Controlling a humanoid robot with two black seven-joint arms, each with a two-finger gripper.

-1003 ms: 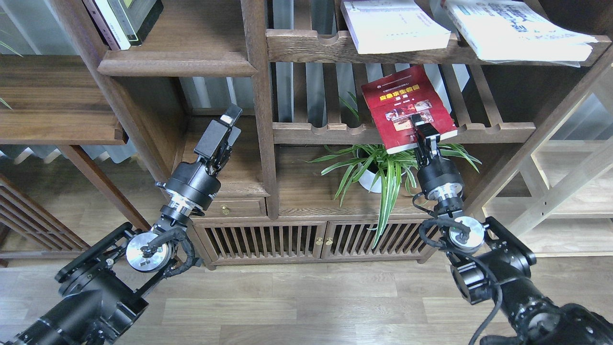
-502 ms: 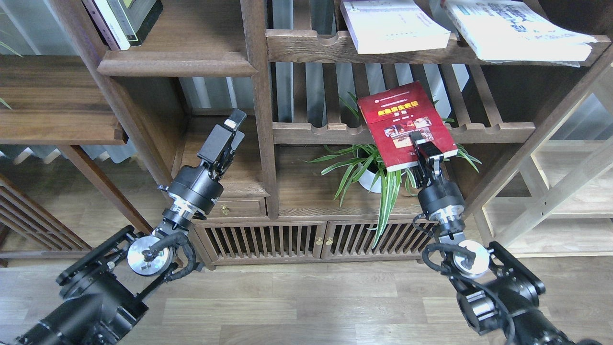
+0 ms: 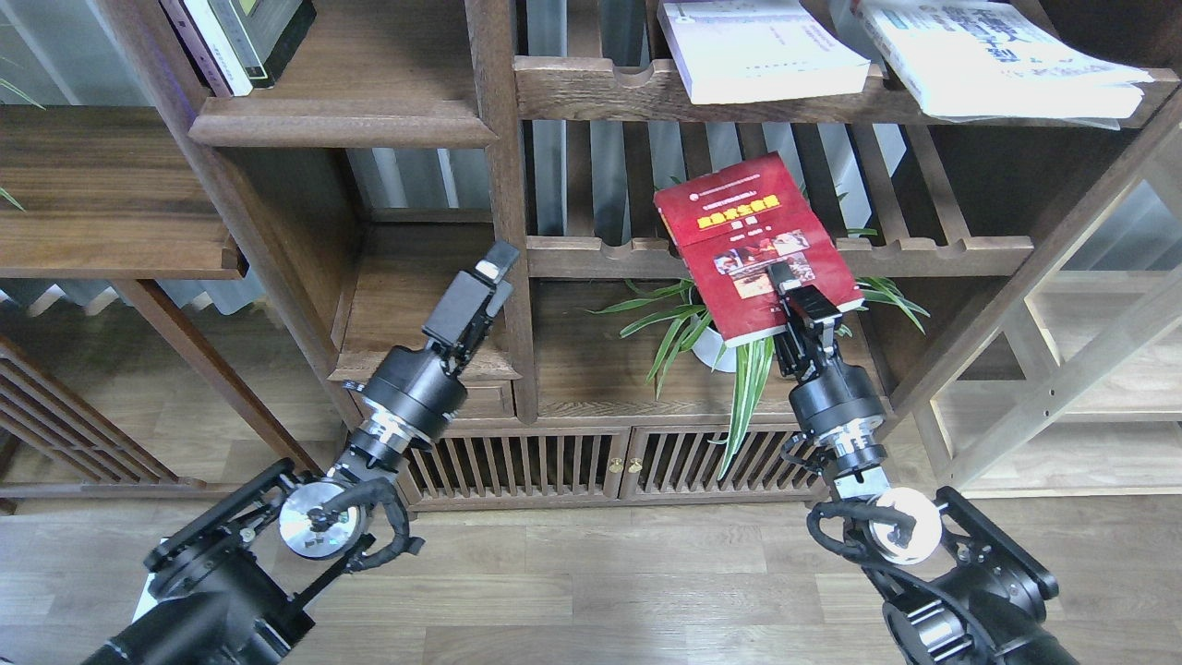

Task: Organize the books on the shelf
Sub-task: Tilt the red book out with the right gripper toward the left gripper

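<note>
The right gripper (image 3: 802,300) has its fingers closed on the lower edge of the dark red book (image 3: 753,245), holding it tilted in the air in front of the slatted rack (image 3: 923,251). Behind and below these fingers stands a potted plant (image 3: 716,337). Above them, two pale books lie flat on the upper slatted rack: the lavender-white book (image 3: 762,51) and, to its right, the white book (image 3: 988,55). The left gripper (image 3: 485,277) holds nothing; whether its fingers are apart or together cannot be told. Up and to the left of them runs the solid shelf (image 3: 342,120), bearing a few upright books (image 3: 235,37).
</note>
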